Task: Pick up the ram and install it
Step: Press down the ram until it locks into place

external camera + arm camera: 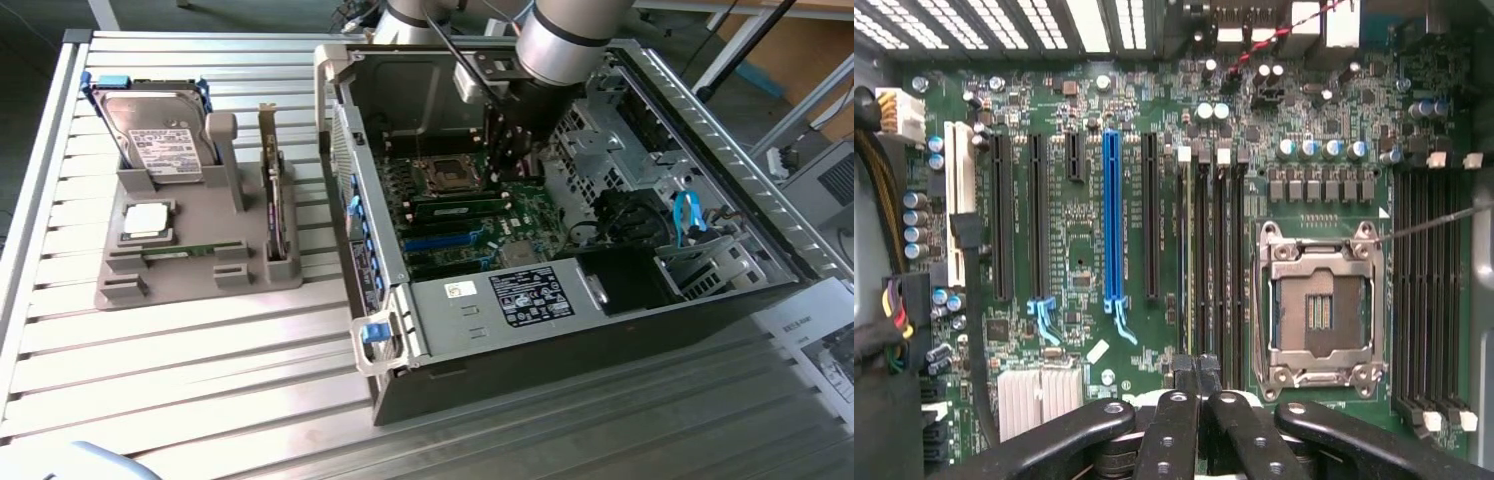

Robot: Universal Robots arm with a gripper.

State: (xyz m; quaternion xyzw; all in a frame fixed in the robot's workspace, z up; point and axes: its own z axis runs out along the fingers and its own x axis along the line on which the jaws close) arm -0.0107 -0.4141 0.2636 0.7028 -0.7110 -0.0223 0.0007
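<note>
Arm down inside the open case, jaws closed over the memory slots.

In the exterior view I see my arm point(567, 40) reaching into the open computer case point(561, 230), which lies on the slatted desk point(174, 370). A green ram point(461, 207) stick sits seated on the motherboard just below the processor socket point(447, 175), directly under the arm's end. Well apart, on the exterior view's left, a grey holder point(187, 270) carries a hard drive point(158, 135), a silver processor chip point(147, 220) and a second ram stick point(180, 252) lying flat. In the wrist view the gripper point(1197, 370) has its jaws pressed together, right over a stick standing in the slots beside the empty socket; I cannot tell if they pinch it.
</note>
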